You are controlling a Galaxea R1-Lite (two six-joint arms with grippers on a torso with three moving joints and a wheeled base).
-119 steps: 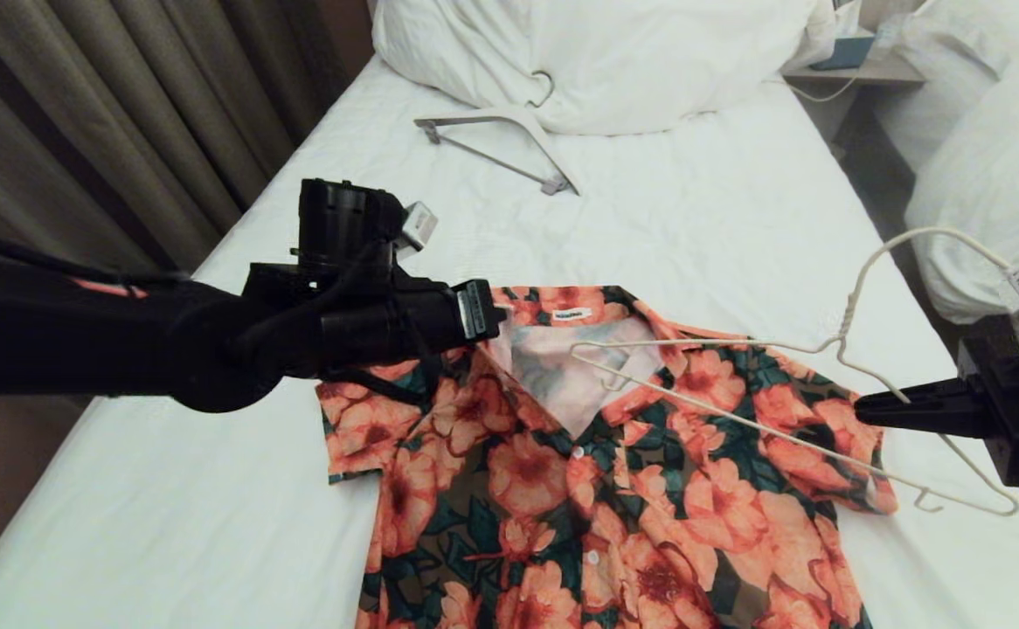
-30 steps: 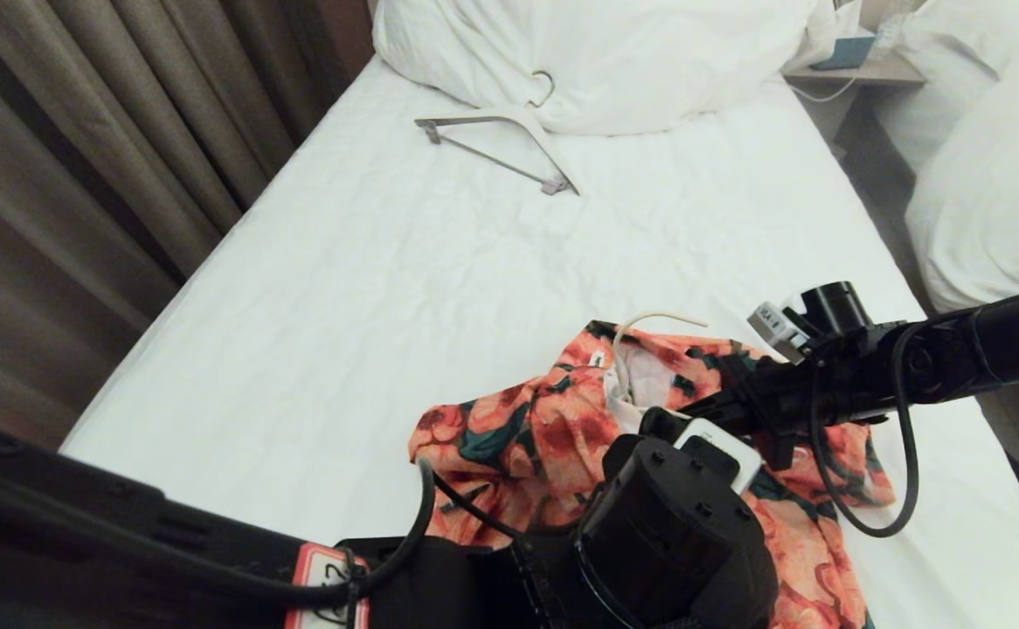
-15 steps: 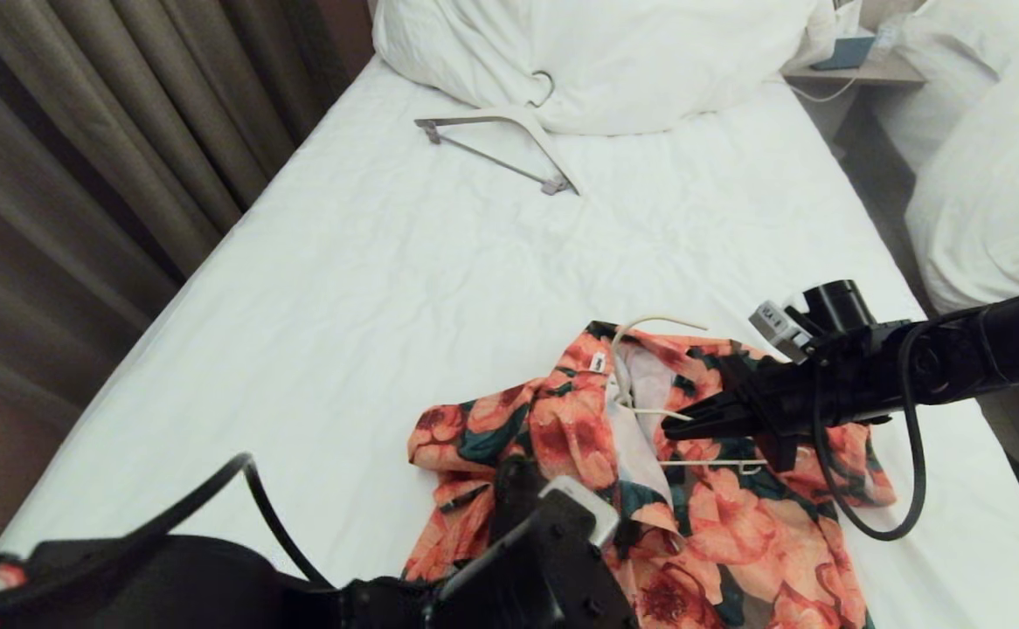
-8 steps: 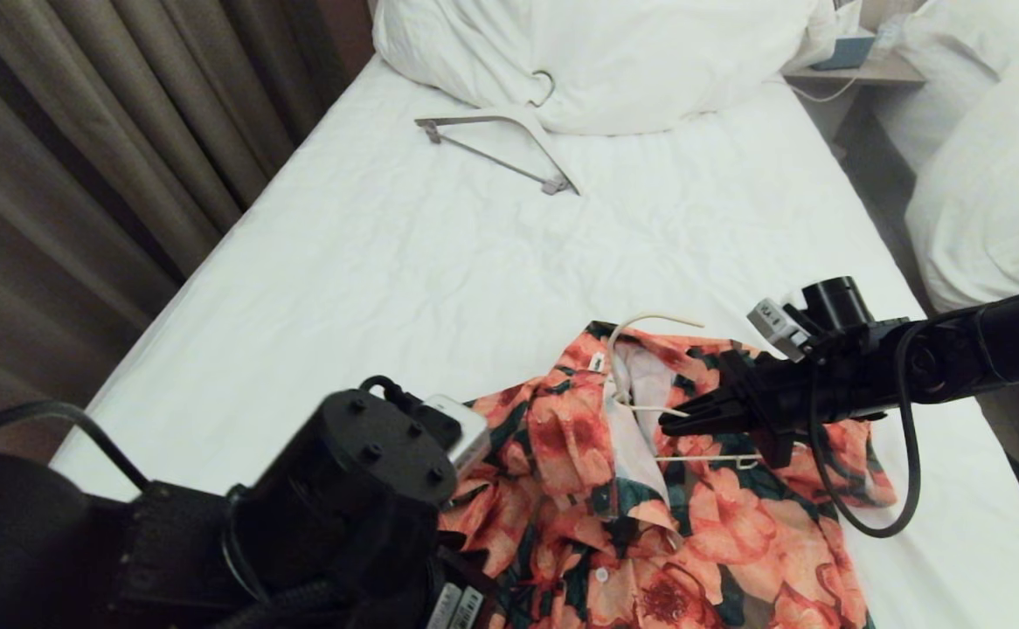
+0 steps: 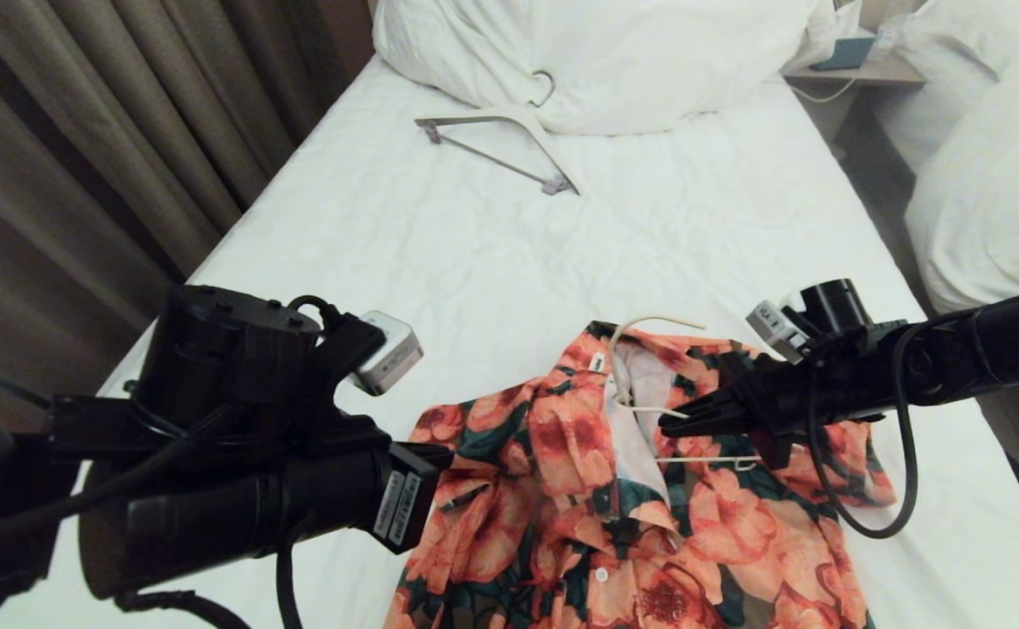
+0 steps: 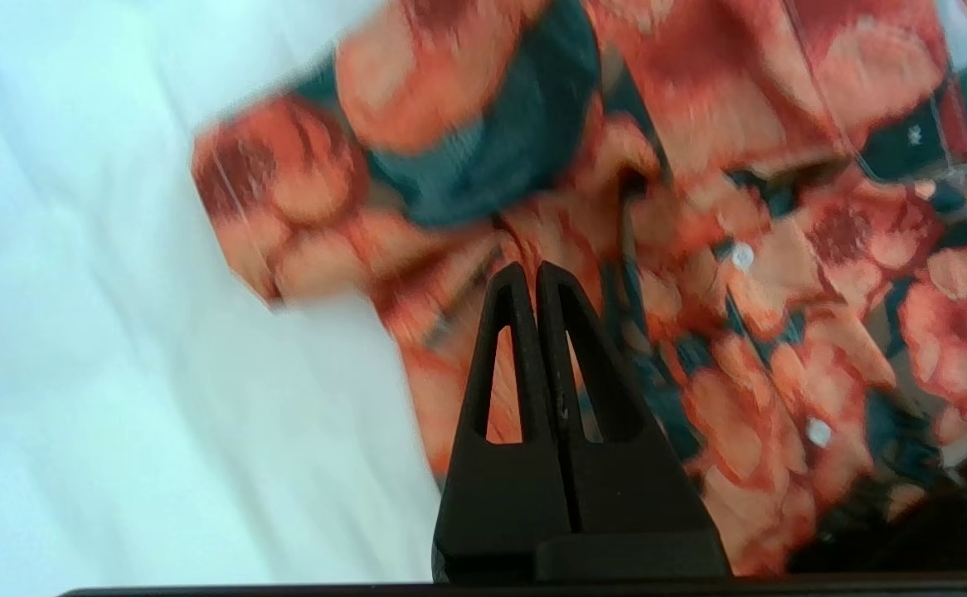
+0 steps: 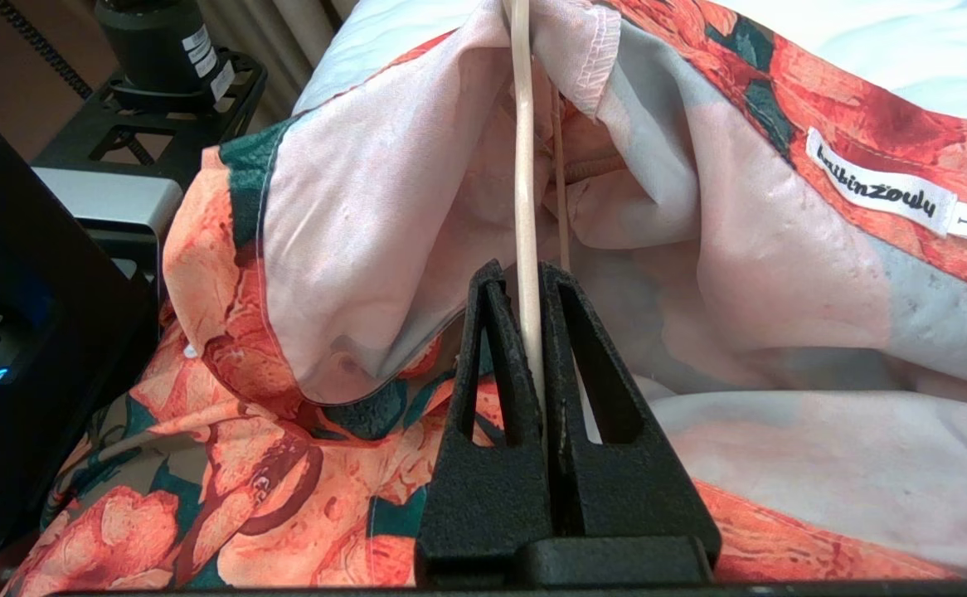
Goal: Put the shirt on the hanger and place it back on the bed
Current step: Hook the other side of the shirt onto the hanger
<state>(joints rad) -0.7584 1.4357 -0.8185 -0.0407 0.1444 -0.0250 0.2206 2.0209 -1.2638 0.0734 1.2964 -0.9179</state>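
We are working at the lower edge of the head frame, where the shirt (image 5: pixel 614 515) is lying rumpled on the bed (image 5: pixel 492 253), its front spilling off the bottom of the picture. Our left gripper (image 6: pixel 531 282) is hanging at lower left with its jaws pressed together on nothing, its tips just above the sleeve at the shirt's left side. Our right gripper (image 7: pixel 521 290) is reaching in from the right, jaws clamped on the hanger (image 5: pixel 641 397), whose thin wire is running into the open collar by the neck label (image 7: pixel 894 196). We are judging the job about half done: the hook is poking out above the collar, but the left shoulder looks bunched and not yet seated, and the final setting down is left. Room is looking tight at the right, where the mattress edge sits close beside the right sleeve. Farther up, the sheet is giving us wide space, until the second hanger (image 5: pixel 496 144) and the duvet (image 5: pixel 614 52) at top centre.
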